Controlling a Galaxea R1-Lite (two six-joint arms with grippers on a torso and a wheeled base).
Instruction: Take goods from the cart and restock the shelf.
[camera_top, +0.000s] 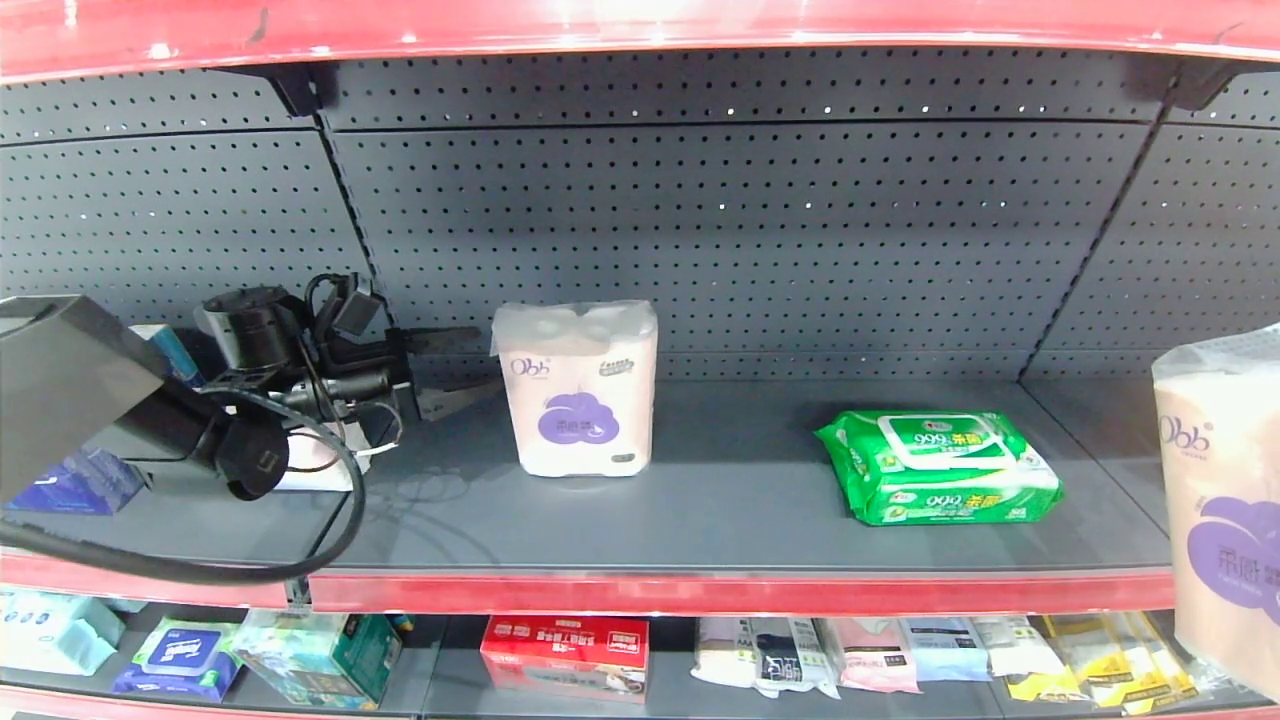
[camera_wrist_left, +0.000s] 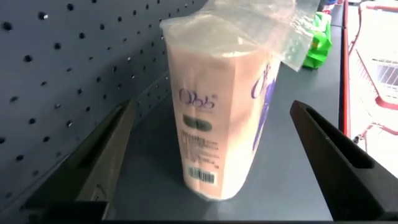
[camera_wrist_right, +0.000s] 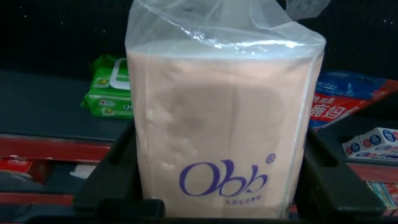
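Left hand (camera_top: 468, 362) open just beside the upright pack (camera_top: 578, 390) on the shelf (camera_top: 740, 510), so move it forward around the pack and close; right hand (camera_wrist_right: 224, 183) clamped on second pack (camera_top: 1220, 480), best set upright between pack and wipes (camera_top: 940, 468).

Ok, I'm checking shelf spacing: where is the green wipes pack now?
In the head view the green wipes pack lies flat on the shelf, right of centre, between the standing roll pack and the second roll pack at the right edge.
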